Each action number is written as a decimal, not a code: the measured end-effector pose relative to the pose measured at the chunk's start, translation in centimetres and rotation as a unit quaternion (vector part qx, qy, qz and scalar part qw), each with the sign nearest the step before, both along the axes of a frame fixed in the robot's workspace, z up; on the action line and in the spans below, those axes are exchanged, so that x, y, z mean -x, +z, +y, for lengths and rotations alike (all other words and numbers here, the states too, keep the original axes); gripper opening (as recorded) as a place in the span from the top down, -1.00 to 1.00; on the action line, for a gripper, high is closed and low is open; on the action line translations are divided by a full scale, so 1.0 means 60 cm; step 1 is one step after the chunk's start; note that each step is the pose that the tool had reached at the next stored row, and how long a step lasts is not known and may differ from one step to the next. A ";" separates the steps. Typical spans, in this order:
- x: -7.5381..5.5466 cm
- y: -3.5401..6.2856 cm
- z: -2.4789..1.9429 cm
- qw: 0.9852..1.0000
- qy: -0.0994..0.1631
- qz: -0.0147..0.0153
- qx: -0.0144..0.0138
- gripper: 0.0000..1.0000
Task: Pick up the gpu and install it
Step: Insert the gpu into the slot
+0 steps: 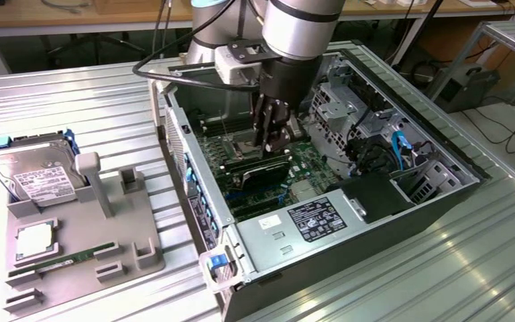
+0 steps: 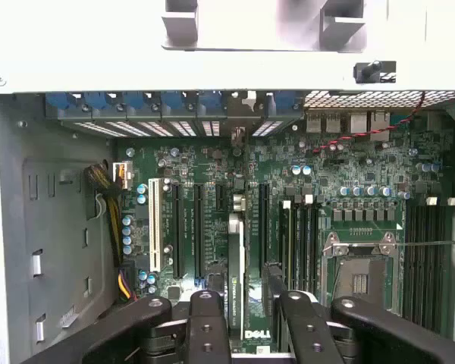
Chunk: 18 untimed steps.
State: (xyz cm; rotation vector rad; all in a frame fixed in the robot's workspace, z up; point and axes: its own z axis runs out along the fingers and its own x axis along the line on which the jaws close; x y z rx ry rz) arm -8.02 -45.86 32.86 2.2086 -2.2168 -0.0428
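One ribbed metal worktop (image 1: 472,255) carries everything. Largest on it is the open black computer case (image 1: 436,201), its green motherboard (image 2: 205,189) exposed, with a silver power supply box (image 1: 307,225) in the corner nearer the camera than the hand. The black-fingered hand (image 1: 271,144) reaches down inside this case, part open just above the thin dark gpu (image 1: 265,176), which stands on edge directly beneath the fingers, down among the motherboard's black slots (image 2: 183,227). Well away from the hand, outside the case, a grey plastic parts holder (image 1: 88,241) keeps a silver hard drive (image 1: 34,176) with a white label and a slim green RAM stick (image 1: 65,263).
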 end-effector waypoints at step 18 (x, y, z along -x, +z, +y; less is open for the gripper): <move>0.009 -0.027 0.0047 1.000 0.000 0.000 0.000 0.79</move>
